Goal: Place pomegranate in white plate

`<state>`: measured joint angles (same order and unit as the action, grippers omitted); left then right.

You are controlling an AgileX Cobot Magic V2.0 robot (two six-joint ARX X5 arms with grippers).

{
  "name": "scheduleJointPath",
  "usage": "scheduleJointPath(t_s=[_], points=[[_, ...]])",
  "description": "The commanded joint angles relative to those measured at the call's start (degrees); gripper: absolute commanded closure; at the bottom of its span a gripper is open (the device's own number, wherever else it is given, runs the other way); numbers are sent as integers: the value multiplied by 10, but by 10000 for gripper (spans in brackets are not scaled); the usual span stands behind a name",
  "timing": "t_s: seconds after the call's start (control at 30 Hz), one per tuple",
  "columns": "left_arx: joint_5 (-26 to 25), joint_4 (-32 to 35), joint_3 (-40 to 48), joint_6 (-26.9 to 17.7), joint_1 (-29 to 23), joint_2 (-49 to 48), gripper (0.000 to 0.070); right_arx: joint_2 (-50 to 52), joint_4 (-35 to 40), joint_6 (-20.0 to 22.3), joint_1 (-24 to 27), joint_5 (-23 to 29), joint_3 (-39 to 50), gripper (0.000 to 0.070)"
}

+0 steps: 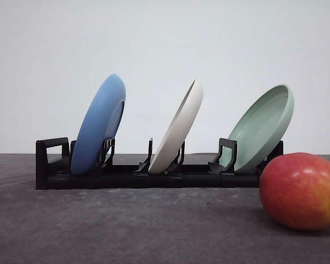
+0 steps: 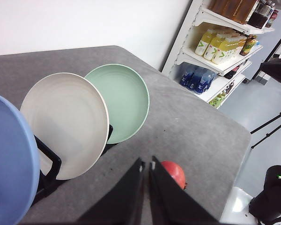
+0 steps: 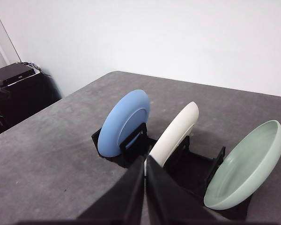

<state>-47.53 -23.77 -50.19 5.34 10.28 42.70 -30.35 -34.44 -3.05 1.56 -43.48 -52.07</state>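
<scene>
The pomegranate (image 1: 301,190), red fading to yellow-orange, lies on the grey table at the front right, apart from the rack. The white plate (image 1: 179,130) stands on edge in the middle slot of a black rack (image 1: 50,165). In the left wrist view, my left gripper (image 2: 146,165) is shut and empty above the table. There the pomegranate (image 2: 175,172) sits just beside its fingertips, partly hidden by one finger, with the white plate (image 2: 65,122) further off. My right gripper (image 3: 144,163) is shut and empty too, hovering on the near side of the white plate (image 3: 178,129).
A blue plate (image 1: 100,125) leans in the rack's left slot and a pale green plate (image 1: 264,126) in its right slot. Past the table's far corner stand shelves of bottles (image 2: 225,47). A dark cabinet (image 3: 18,93) stands off the table's other side.
</scene>
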Motion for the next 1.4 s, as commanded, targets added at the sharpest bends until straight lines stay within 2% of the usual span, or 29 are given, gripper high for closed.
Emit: scheduleJointPath(t_s=[0.0,0.03,0.1,0.2,0.23,0.27,0.33,0.43,0.47,0.53,0.57,0.7,0.93,1.07,1.2,1.37], points=[[-3,8,-10,-8,1,3,699,-2,3,7,0,0,-9,700],[-3,8,-10,-8,1,4,691,-2,1,7,0,0,-9,700],[-3,7,-10,-8,1,4,616,-3,1,7,0,0,-9,700],[-3,7,-10,-8,1,4,343,-3,1,7,0,0,-9,686],[-3,7,-10,-8,1,4,231,-3,1,7,0,0,-9,661],[-3,7,-10,-8,1,4,151,-3,1,7,0,0,-9,614],[-3,7,-10,-8,1,6,60,-3,1,7,0,0,-9,464],[-1,9,-10,2,3,11,54,-3,-1,7,0,0,-9,257],[-1,11,-10,4,5,14,55,-3,-3,6,0,0,-9,207],[0,14,-10,8,10,22,57,-3,-7,4,0,0,-9,133],[2,17,-10,15,14,27,57,-3,-9,4,0,0,-9,120],[26,37,-14,38,39,57,60,-3,-18,2,0,0,-9,119],[144,14,-86,52,119,173,64,-4,-19,-22,0,0,-8,120],[213,-39,-171,33,172,267,64,-9,-20,-25,0,0,-8,120],[281,-102,-277,-5,223,376,64,-18,-21,-30,0,0,-8,120],[346,-125,-381,-19,265,494,65,-26,-21,-30,0,0,-8,120]])
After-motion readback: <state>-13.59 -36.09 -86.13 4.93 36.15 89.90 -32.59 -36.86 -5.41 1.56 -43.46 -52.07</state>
